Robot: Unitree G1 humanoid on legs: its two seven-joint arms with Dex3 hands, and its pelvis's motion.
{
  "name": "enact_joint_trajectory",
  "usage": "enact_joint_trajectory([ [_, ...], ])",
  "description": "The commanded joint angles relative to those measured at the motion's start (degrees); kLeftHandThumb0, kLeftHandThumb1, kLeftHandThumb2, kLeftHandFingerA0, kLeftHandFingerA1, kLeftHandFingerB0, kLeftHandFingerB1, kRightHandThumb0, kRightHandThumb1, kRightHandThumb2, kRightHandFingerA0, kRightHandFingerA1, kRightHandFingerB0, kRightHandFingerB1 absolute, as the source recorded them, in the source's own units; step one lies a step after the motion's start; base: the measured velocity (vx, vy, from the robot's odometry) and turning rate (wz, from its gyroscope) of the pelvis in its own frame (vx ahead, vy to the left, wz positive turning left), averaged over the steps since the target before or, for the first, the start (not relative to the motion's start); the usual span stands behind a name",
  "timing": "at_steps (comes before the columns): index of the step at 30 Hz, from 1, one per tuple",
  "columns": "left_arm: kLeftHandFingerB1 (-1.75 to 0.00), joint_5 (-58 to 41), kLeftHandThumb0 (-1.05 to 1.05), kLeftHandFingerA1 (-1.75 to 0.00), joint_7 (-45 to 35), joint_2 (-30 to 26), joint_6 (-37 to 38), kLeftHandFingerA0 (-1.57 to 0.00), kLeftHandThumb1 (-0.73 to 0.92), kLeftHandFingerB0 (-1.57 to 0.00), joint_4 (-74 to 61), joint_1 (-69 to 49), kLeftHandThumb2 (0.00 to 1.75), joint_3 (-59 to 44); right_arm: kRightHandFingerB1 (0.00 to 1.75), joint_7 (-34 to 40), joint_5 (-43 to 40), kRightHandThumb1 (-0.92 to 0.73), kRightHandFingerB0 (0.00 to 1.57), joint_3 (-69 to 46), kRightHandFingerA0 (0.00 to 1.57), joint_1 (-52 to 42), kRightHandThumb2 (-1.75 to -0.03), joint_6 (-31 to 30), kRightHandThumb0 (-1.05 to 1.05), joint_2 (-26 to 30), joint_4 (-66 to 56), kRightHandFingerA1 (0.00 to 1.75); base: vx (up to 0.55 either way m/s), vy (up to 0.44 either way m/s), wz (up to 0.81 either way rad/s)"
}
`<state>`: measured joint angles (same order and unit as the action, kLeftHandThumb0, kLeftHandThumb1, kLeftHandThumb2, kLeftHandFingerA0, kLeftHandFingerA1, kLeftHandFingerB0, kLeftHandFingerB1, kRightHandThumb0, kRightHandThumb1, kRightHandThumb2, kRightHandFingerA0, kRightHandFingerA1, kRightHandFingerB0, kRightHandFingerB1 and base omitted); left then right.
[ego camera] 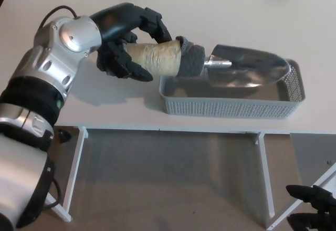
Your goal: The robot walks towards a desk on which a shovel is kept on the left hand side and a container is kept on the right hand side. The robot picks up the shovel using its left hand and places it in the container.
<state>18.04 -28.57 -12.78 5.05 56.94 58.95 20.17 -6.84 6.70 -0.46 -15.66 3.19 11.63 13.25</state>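
The left hand (128, 44) is observed clenched around the tan wrapped handle of the shovel (210, 65), fingers over the top and thumb beneath. The shovel is held nearly level, its handle projecting out over the container's left end wall and its metal blade still held above the container (231, 105), covering part of the back rim. The container stands on the worktop (220, 21) near the front edge, toward the right side. The right hand (310, 212) is seen only in part at the lower right corner of the view, well below the worktop and holding nothing visible; whether it is released or clenched cannot be told.

The step in hand is judged to be the placing of the shovel. For a sound placement, the handle should be lowered until its grey collar is borne by the left wall or the blade is fully supported, and only then should the fingers be opened; a release from height is likely to shift the light container. The hand should be drawn off to the left, clear of the handle.

Count: one shovel, one container, one worktop, two hands.
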Motion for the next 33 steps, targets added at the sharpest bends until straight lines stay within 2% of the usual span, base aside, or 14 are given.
enact_joint_trajectory([
  [1,-1.28,1.2,-0.15,-0.95,0.1,-0.7,3.9,-1.0,0.82,-0.69,0.3,1.3,0.63,0.4,0.44,0.4,0.4,-0.69,0.42,-0.1,0.58,0.4,-0.6,-0.1,-0.41,0.7,0.0,0.52,0.0,0.0,0.0],
  [7,-0.95,2.5,-0.22,-0.79,0.9,-0.9,4.2,-1.0,0.79,-0.73,0.8,2.0,0.63,1.4,0.43,-0.3,-0.4,-0.69,0.41,-0.4,0.55,0.9,-0.6,-0.6,-0.4,0.7,-0.4,0.51,0.0,0.0,0.0],
  [9,-1.23,2.0,-0.18,-0.98,0.7,-1.0,5.3,-0.98,0.8,-0.65,1.0,2.2,0.65,1.0,0.43,-0.4,-0.4,-0.69,0.41,-0.3,0.55,1.2,-0.6,0.0,-0.39,0.7,-0.2,0.51,0.0,0.0,0.0],
  [12,-1.23,2.4,-0.18,-1.16,0.0,-1.1,5.4,-0.88,0.8,-0.62,0.8,2.9,0.68,1.4,0.44,-0.4,-0.7,-0.69,0.42,-0.3,0.54,1.3,-0.6,-0.2,-0.38,0.5,-0.4,0.51,0.0,0.0,0.0],
  [16,-1.26,2.7,-0.17,-1.04,-0.2,-0.9,6.1,-0.91,0.82,-0.6,1.5,3.7,0.66,1.7,0.44,-0.6,-1.2,-0.69,0.41,-0.5,0.53,1.4,-0.6,0.3,-0.38,0.3,-0.1,0.51,0.0,0.0,0.0],
  [20,-1.17,3.5,-0.17,-1.19,0.7,-0.5,6.4,-0.91,0.81,-0.66,2.2,4.3,0.65,2.2,0.45,-0.9,-1.2,-0.68,0.42,-0.4,0.55,1.6,-0.59,0.6,-0.39,0.6,-0.3,0.52,0.0,0.0,0.0],
  [21,-0.94,3.7,-0.11,-1.04,1.5,-0.4,6.3,-0.98,0.79,-0.76,2.0,4.2,0.7,2.3,0.45,-0.8,-1.2,-0.68,0.42,-0.5,0.56,1.7,-0.6,0.1,-0.4,0.4,-0.6,0.52,0.0,0.0,0.0],
  [22,-0.45,3.8,-0.18,-0.73,1.7,0.0,6.1,-1.01,0.8,-0.73,2.4,4.4,0.64,2.3,0.45,-0.8,-0.8,-0.68,0.43,-0.3,0.57,1.7,-0.59,-0.1,-0.41,0.6,-0.9,0.53,0.0,0.0,0.0],
  [23,-0.36,3.9,-0.31,-0.56,2.1,0.2,6.0,-0.84,0.71,-0.51,2.5,4.4,0.61,2.4,0.45,-0.7,-0.4,-0.68,0.43,-0.2,0.57,1.8,-0.6,-0.3,-0.42,0.8,-1.0,0.52,0.0,0.0,0.0],
  [24,-0.31,4.6,-0.47,-0.31,2.7,0.1,6.2,-0.3,0.56,-0.23,2.2,4.2,0.58,2.9,0.44,-0.7,-0.2,-0.68,0.44,-0.1,0.58,1.8,-0.59,-0.5,-0.41,0.9,-1.2,0.52,0.0,0.0,0.0],
  [25,-0.28,5.6,-0.73,-0.22,2.8,0.0,6.0,-0.12,0.45,-0.12,1.8,4.3,0.74,3.7,0.44,-0.6,0.0,-0.69,0.44,-0.1,0.58,1.9,-0.59,-0.6,-0.4,1.0,-1.2,0.52,0.0,0.0,0.0],
  [28,-0.23,7.1,-0.77,-0.03,3.0,0.1,4.7,0.0,0.4,-0.05,1.1,5.0,0.77,5.1,0.44,-0.5,0.1,-0.69,0.43,0.0,0.57,2.2,-0.6,-1.1,-0.39,0.9,-1.5,0.52,0.0,0.0,0.0],
  [32,-0.19,8.2,-0.78,-0.02,4.1,0.1,4.8,0.0,0.43,0.0,-0.4,5.0,0.87,6.3,0.44,-0.6,0.7,-0.69,0.43,0.3,0.57,2.7,-0.6,-1.2,-0.4,1.4,-1.7,0.52,0.0,0.0,0.0],
  [33,-0.24,8.3,-0.91,-0.05,4.2,0.0,5.0,0.0,0.53,0.0,-0.9,4.8,0.65,6.4,0.44,-0.6,0.6,-0.69,0.43,0.3,0.57,3.0,-0.6,-1.0,-0.4,1.3,-1.4,0.52,0.0,0.0,0.0],
])
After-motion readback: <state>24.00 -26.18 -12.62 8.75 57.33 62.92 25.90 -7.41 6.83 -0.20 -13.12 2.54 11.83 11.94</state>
